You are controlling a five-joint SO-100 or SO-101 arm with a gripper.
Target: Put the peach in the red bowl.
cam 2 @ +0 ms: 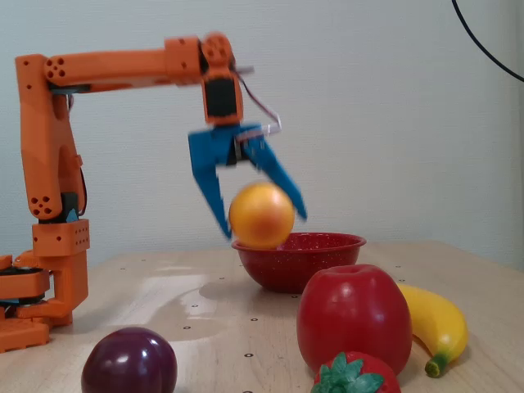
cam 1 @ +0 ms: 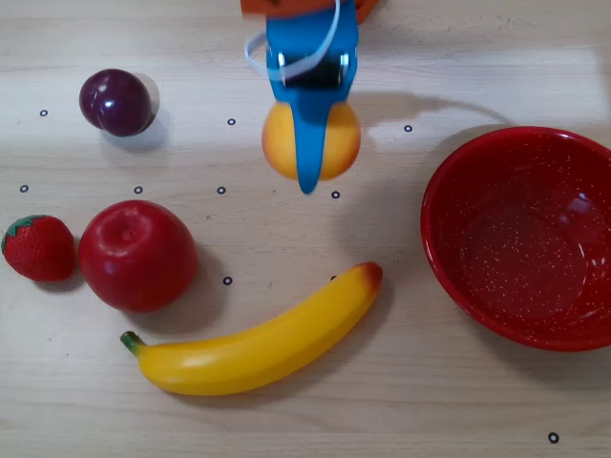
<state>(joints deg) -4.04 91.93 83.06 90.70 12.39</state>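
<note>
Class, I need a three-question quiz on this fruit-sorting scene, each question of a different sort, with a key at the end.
1. True or false: the peach rests on the table.
2. Multiple choice: in the overhead view, which fruit lies nearest the red bowl? A) plum B) banana C) strawberry
3. Fill in: in the overhead view, the strawberry lies just left of the ______.

Key
1. False: the gripper holds it in the air between its blue fingers, as the fixed view shows.
2. B: its reddish tip points toward the bowl, which is empty.
3. apple
</note>
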